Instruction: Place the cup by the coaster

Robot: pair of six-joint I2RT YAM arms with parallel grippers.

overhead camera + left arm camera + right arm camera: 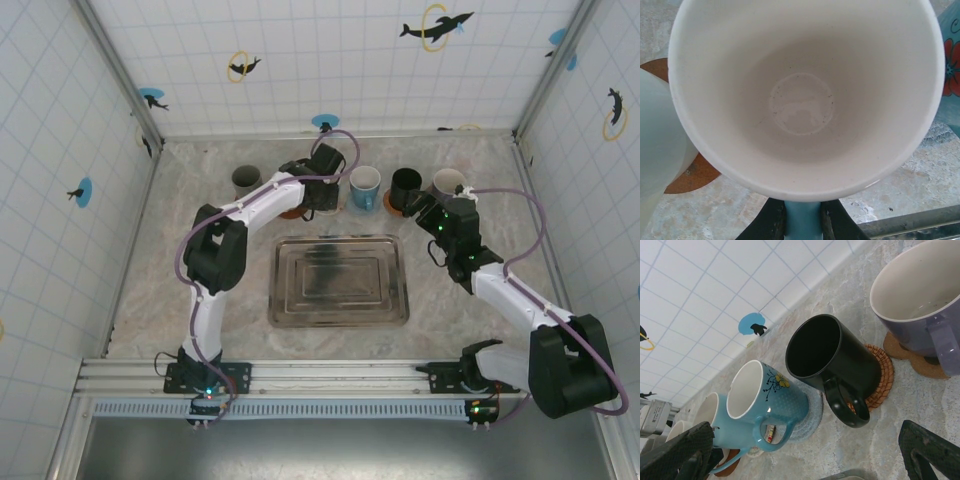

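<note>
By the coaster [690, 177], left tool [803, 220] tight on cup [800, 100] handle (right tool [802, 460] agape).

Glossy ceramic cup [800, 100], matt cork coaster [690, 181]

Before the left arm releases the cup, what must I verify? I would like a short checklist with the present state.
1. Grip: left gripper shut on the handle of the cup: ok.
2. The cup upright: ok.
3. Its base set down: cannot tell.
4. The coaster close to it: ok.
5. Gap to the flowered cup: cannot tell.
6. The right gripper open, holding nothing: ok.
</note>
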